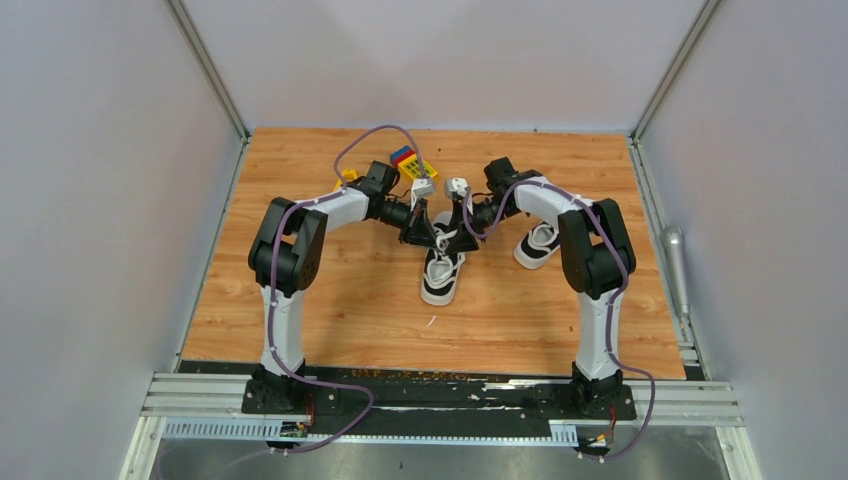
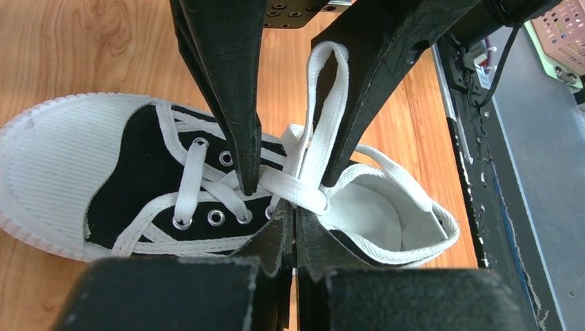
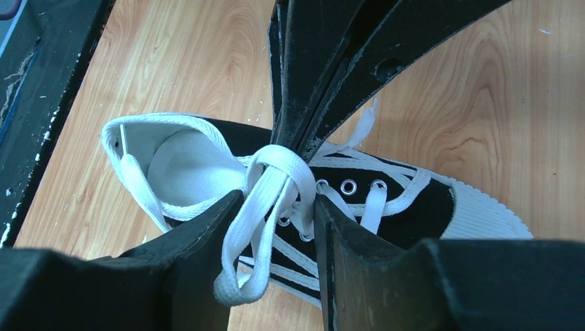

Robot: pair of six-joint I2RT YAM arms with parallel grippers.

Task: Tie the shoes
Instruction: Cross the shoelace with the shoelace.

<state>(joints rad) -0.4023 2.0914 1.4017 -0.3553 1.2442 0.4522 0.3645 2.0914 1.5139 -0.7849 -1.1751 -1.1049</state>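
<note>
A small black canvas shoe (image 1: 441,270) with a white toe cap and sole lies mid-table (image 1: 330,300), toe away from the arms' bases, with both grippers meeting over its tongue. Its white lace (image 2: 190,183) runs through metal eyelets and gathers above the tongue into a flat loop (image 3: 265,207). The left gripper (image 2: 295,221) has its fingers pressed together, pinching the lace where the loop starts. The right gripper (image 3: 279,200) has its fingers apart, one on each side of the loop, and grips nothing yet. This looks like the bow-making step: one side anchors the lace while the other lines up to take the loop. The next move likely calls for the right fingers to close squarely on both strands of the loop, then pull without dragging the lace out of the left pinch. A second shoe (image 1: 537,245) lies just to the right, and coloured blocks (image 1: 412,160) sit behind. No brand, label or writing is readable anywhere.
</note>
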